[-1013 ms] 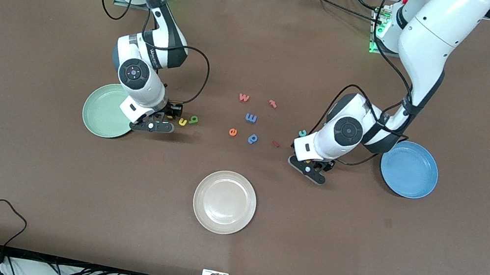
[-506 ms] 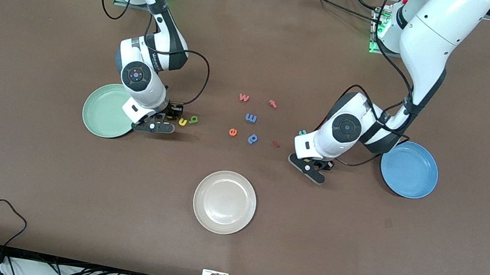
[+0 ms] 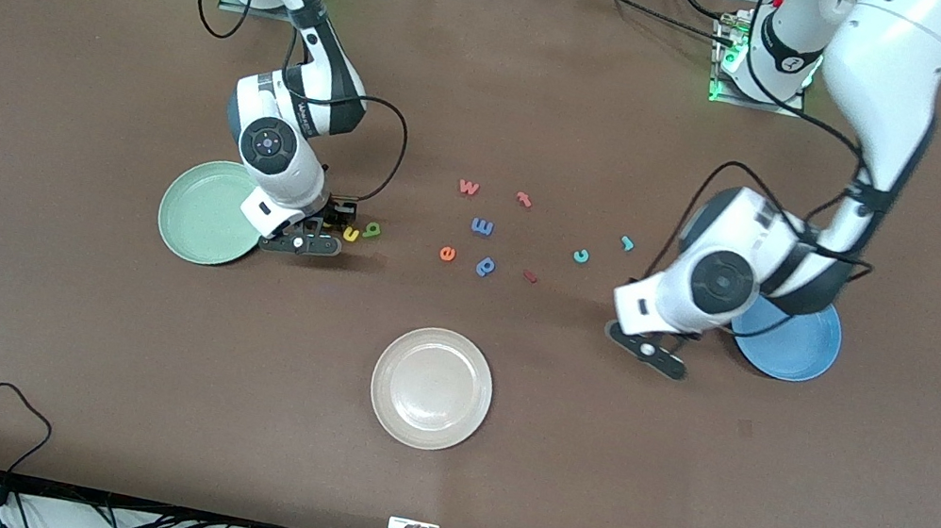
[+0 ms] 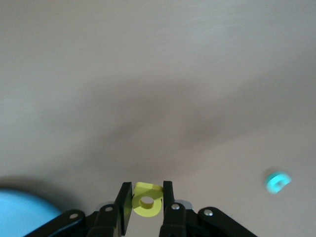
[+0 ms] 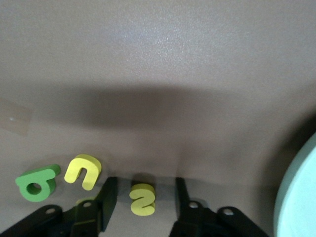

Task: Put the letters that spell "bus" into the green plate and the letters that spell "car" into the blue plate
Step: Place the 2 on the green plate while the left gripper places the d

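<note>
Nothing is lying in either plate yet. The green plate [image 3: 191,217] and the blue plate [image 3: 800,353] are both showing bare as far as the arms leave them in view, so all six letters are still waiting to be delivered.

The left gripper [image 3: 648,348] is clenching the yellow "a" [image 4: 147,201] between its fingers and carrying it over bare table just beside the blue plate's rim. The teal "c" [image 3: 580,256] and "r" [image 3: 626,243] are lying on the table toward the middle, near each other.

The right gripper [image 5: 143,181] is straddling the yellow "s" [image 5: 143,199] beside the green plate, its jaws standing apart with a gap on each side, not yet gripping. The "u" [image 3: 350,233] and "b" [image 3: 371,230] are sitting just beside it. The off-white plate [image 3: 430,388] is lying nearer the front edge.

Against the earlier frame, the left arm is swinging away from the "c" toward the blue plate, uncovering the "r". The right gripper is staying put over the "s".
</note>
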Robot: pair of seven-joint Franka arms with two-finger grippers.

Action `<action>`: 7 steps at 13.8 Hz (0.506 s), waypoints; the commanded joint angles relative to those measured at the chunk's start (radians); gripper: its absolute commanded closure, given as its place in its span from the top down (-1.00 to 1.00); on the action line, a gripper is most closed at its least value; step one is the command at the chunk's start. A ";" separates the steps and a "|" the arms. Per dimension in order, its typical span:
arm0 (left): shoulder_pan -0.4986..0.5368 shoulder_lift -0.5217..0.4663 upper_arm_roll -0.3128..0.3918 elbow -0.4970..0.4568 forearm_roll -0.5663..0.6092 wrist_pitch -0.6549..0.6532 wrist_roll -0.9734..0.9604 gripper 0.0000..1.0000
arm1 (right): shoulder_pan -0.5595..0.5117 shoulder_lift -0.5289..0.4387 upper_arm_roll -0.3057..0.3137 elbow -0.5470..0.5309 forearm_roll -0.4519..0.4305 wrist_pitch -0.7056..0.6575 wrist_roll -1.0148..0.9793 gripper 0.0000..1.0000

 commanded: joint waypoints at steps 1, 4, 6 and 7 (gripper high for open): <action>0.133 -0.008 0.009 0.012 0.033 -0.068 0.161 -0.71 | 0.002 0.005 0.002 -0.008 0.003 0.013 0.007 -0.45; 0.229 -0.004 0.011 -0.034 0.058 -0.063 0.258 -0.67 | 0.002 0.003 0.002 -0.006 0.003 0.010 0.007 -0.86; 0.263 0.002 0.011 -0.101 0.145 -0.025 0.260 -0.64 | 0.000 -0.004 0.002 -0.003 0.003 0.009 0.000 -1.00; 0.274 0.001 0.011 -0.164 0.159 0.040 0.260 -0.58 | -0.010 -0.027 0.002 0.000 0.003 0.004 -0.010 -1.00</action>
